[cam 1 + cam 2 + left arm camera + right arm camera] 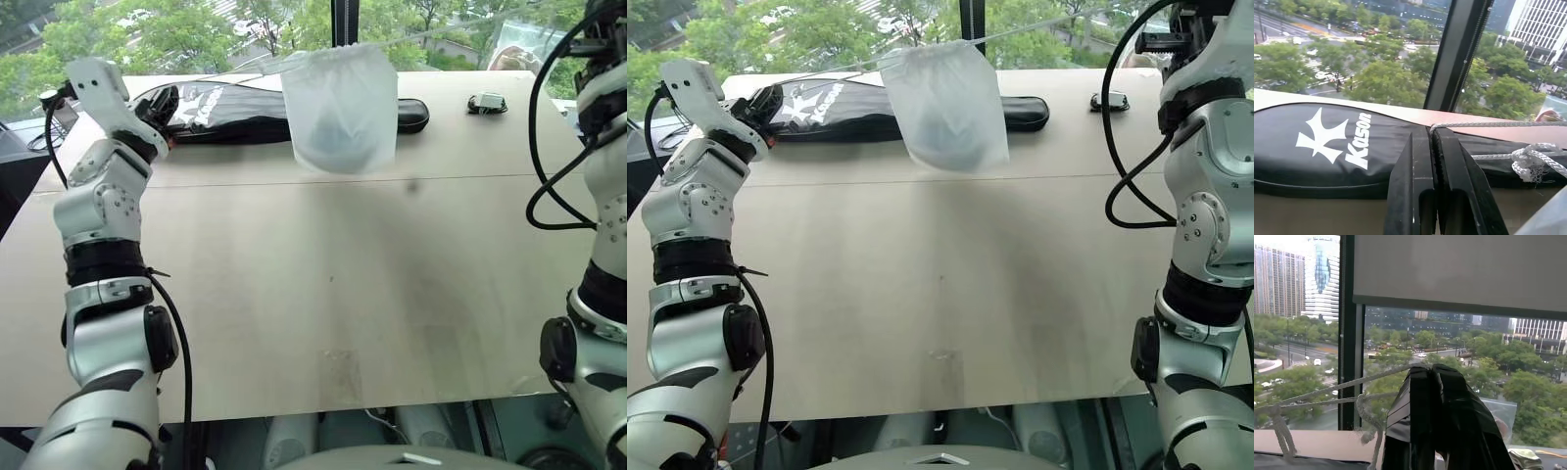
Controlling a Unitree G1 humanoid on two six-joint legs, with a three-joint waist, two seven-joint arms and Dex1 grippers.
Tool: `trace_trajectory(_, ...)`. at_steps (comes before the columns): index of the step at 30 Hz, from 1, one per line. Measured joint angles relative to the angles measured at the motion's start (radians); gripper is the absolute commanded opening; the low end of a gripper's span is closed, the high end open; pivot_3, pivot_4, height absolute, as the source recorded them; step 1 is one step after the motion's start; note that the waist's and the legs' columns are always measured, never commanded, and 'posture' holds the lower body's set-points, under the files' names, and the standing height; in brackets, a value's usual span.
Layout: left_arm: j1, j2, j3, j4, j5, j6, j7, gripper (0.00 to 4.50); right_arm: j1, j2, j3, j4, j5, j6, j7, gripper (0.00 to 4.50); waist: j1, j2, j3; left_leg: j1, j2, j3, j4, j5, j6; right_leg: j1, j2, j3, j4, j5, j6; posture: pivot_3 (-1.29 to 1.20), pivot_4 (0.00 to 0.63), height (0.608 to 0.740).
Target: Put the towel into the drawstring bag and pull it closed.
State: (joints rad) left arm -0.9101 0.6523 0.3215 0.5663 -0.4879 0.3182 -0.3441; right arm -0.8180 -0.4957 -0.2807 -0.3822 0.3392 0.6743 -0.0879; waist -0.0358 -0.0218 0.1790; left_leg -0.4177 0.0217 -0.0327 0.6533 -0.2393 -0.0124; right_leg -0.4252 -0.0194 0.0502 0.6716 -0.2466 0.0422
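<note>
White cords run taut from the left end effector, clamped on 1, through the drawstring bag hanging above the surface, towel inside, to the right end effector, likewise clamped; uneven pulling could slip a cord

Long black racket cover with white lettering and small dark object on pale wooden table.

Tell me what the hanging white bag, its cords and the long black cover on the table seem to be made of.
White semi-translucent drawstring bag: thin, matte, probably synthetic fabric; a dark wad shows through it.
Thin white cords: twisted, braided-looking string, likely nylon or cotton; strands and a knot are visible.
Long black racket cover: smooth, slightly glossy padded fabric, apparently nylon, with white printed lettering.
</note>
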Motion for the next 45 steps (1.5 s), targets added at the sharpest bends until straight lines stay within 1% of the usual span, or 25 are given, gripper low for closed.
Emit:
trace_trajectory(3,-0.021,0.001,-0.005,0.041,0.019,-0.039,0.000,0.04,0.000,-0.017,-0.005,0.005,-0.008,-0.008,0.000,0.00,0.000,0.000,0.000,0.000,0.000,0.000,0.000,0.000,0.000,0.000,0.000,0.000,0.000,0.000,0.000,0.00,0.150,0.740)
trace_trajectory(7,-0.028,0.004,-0.004,0.052,0.019,-0.063,-0.003,0.04,0.006,-0.048,-0.013,0.014,-0.014,-0.011,0.000,0.00,-0.002,0.000,0.000,0.000,0.000,0.000,0.000,0.000,0.000,0.000,0.000,0.000,0.000,0.000,0.000,0.00,0.150,0.740)
trace_trajectory(9,-0.017,0.006,0.003,0.030,-0.010,-0.037,-0.049,0.04,0.021,-0.066,-0.045,0.017,0.008,-0.002,0.022,0.00,-0.002,0.000,0.000,0.000,0.000,0.000,0.000,0.000,0.000,0.000,0.000,0.000,0.000,0.000,0.000,0.00,0.150,0.740)
trace_trajectory(11,0.046,0.021,0.021,-0.045,-0.057,0.009,-0.134,0.04,0.070,-0.075,-0.099,0.000,0.089,0.041,0.092,0.00,-0.005,-0.001,0.000,0.000,0.000,0.000,-0.001,0.000,0.000,0.001,0.000,0.000,-0.001,0.000,0.000,0.00,0.150,0.740)
trace_trajectory(13,0.207,0.056,0.024,-0.198,-0.122,0.086,-0.271,0.04,0.257,-0.105,-0.125,-0.077,0.196,0.072,0.238,0.00,-0.007,0.000,-0.002,0.003,0.002,0.000,-0.004,0.000,0.000,0.004,0.000,0.000,-0.003,0.000,0.000,0.00,0.150,0.740)
trace_trajectory(14,0.319,0.059,0.021,-0.307,-0.169,0.153,-0.330,0.04,0.398,-0.115,-0.107,-0.119,0.236,0.083,0.330,0.00,-0.007,0.000,-0.002,0.002,0.003,0.000,-0.005,0.000,0.000,0.004,0.000,-0.001,-0.007,0.000,0.000,0.00,0.150,0.740)
trace_trajectory(16,0.430,0.047,-0.006,-0.416,-0.211,0.222,-0.374,0.04,0.536,-0.126,-0.021,-0.149,0.256,0.092,0.419,0.00,-0.006,0.001,-0.001,0.001,0.004,0.000,-0.005,0.000,0.000,0.003,0.000,-0.001,-0.007,0.000,0.000,0.00,0.150,0.740)
trace_trajectory(18,0.556,0.022,-0.048,-0.555,-0.225,0.262,-0.395,0.04,0.672,-0.167,0.093,-0.199,0.227,0.062,0.507,0.00,-0.004,0.001,-0.001,0.002,0.003,0.000,-0.003,0.000,0.000,0.004,0.000,-0.001,-0.007,0.000,0.000,0.00,0.150,0.740)
trace_trajectory(19,0.593,0.009,-0.064,-0.588,-0.223,0.266,-0.397,0.04,0.704,-0.169,0.129,-0.212,0.208,0.046,0.525,0.00,-0.003,0.001,-0.001,0.003,0.003,-0.001,-0.002,0.000,0.000,0.006,0.000,-0.002,-0.007,0.000,0.000,0.00,0.150,0.740)
trace_trajectory(20,0.638,-0.009,-0.090,-0.621,-0.210,0.263,-0.395,0.28,0.736,-0.167,0.177,-0.212,0.164,0.005,0.535,0.30,-0.002,0.001,-0.001,0.004,0.002,-0.001,-0.001,0.000,0.000,0.008,0.001,-0.002,-0.007,0.000,0.000,0.00,0.150,0.740)
trace_trajectory(22,0.678,-0.022,-0.120,-0.640,-0.185,0.249,-0.400,0.85,0.758,-0.167,0.223,-0.197,0.103,-0.048,0.540,0.90,-0.002,0.001,-0.001,0.006,0.002,-0.001,0.001,0.000,0.001,0.010,0.002,-0.002,-0.006,0.000,0.001,0.00,0.150,0.740)
trace_trajectory(24,0.719,-0.035,-0.148,-0.653,-0.140,0.211,-0.411,1.78,0.798,-0.169,0.269,-0.154,0.028,-0.131,0.564,1.87,-0.001,0.000,-0.001,0.011,0.002,-0.002,0.001,0.000,0.001,0.014,0.002,-0.002,-0.006,0.000,0.001,0.00,0.150,0.740)
trace_trajectory(26,0.741,-0.038,-0.157,-0.661,-0.122,0.192,-0.417,2.61,0.840,-0.169,0.299,-0.124,-0.002,-0.174,0.595,2.71,0.001,0.000,-0.001,0.013,0.002,-0.001,0.001,0.000,0.001,0.016,0.002,-0.002,-0.006,0.000,0.001,0.00,0.150,0.740)
trace_trajectory(27,0.748,-0.038,-0.156,-0.668,-0.120,0.188,-0.418,2.92,0.850,-0.169,0.300,-0.120,-0.005,-0.185,0.604,3.04,0.001,0.000,-0.001,0.013,0.002,-0.001,0.001,0.000,0.001,0.016,0.002,-0.002,-0.006,0.000,0.001,0.00,0.150,0.740)
trace_trajectory(29,0.791,-0.038,-0.147,-0.704,-0.107,0.168,-0.417,3.72,0.904,-0.177,0.280,-0.114,-0.026,-0.245,0.630,3.86,0.002,0.000,-0.001,0.014,0.002,0.000,0.000,0.000,0.000,0.016,0.002,0.000,-0.006,0.000,0.000,0.00,0.150,0.740)
trace_trajectory(30,0.813,-0.038,-0.136,-0.714,-0.104,0.164,-0.417,4.24,0.925,-0.182,0.260,-0.109,-0.036,-0.267,0.636,4.38,0.002,0.000,-0.001,0.013,0.002,0.000,0.000,0.000,0.000,0.016,0.002,0.000,-0.006,0.000,0.001,0.00,0.150,0.740)
trace_trajectory(31,0.826,-0.037,-0.131,-0.717,-0.102,0.161,-0.416,4.43,0.936,-0.185,0.243,-0.106,-0.041,-0.278,0.640,4.48,0.001,0.000,-0.001,0.013,0.002,0.000,0.000,0.000,0.000,0.016,0.002,0.000,-0.006,0.000,0.001,0.00,0.150,0.740)
trace_trajectory(34,0.880,-0.035,-0.120,-0.761,-0.102,0.154,-0.423,4.43,0.976,-0.178,0.194,-0.115,-0.030,-0.303,0.650,4.48,0.002,0.000,-0.001,0.013,0.002,0.000,-0.001,0.000,0.000,0.016,0.002,0.000,-0.006,0.000,0.000,0.00,0.150,0.740)
trace_trajectory(36,0.937,-0.032,-0.096,-0.795,-0.104,0.154,-0.433,4.43,1.028,-0.144,0.154,-0.162,0.004,-0.303,0.649,4.48,0.003,0.000,-0.001,0.014,0.003,0.000,-0.002,0.000,0.000,0.016,0.002,0.000,-0.006,0.000,0.000,0.00,0.150,0.740)
trace_trajectory(39,0.967,-0.030,-0.081,-0.833,-0.104,0.154,-0.428,4.43,1.064,-0.124,0.117,-0.213,0.032,-0.301,0.647,4.48,0.004,0.000,-0.002,0.016,0.003,0.000,-0.001,0.000,0.000,0.018,0.002,0.000,-0.006,-0.001,0.001,0.00,0.150,0.740)
trace_trajectory(41,0.980,-0.030,-0.062,-0.845,-0.105,0.154,-0.421,4.43,1.077,-0.120,0.106,-0.224,0.030,-0.302,0.644,4.48,0.005,0.000,-0.002,0.018,0.002,0.001,-0.001,0.000,0.000,0.019,0.002,0.001,-0.006,-0.002,0.004,0.00,0.150,0.740)
trace_trajectory(45,1.016,-0.044,-0.020,-0.886,-0.106,0.155,-0.384,4.43,1.093,-0.108,0.066,-0.227,0.023,-0.307,0.629,4.48,0.005,0.000,-0.002,0.018,0.003,0.001,-0.001,0.000,0.000,0.020,0.002,0.001,-0.006,-0.002,0.004,0.00,0.150,0.740)
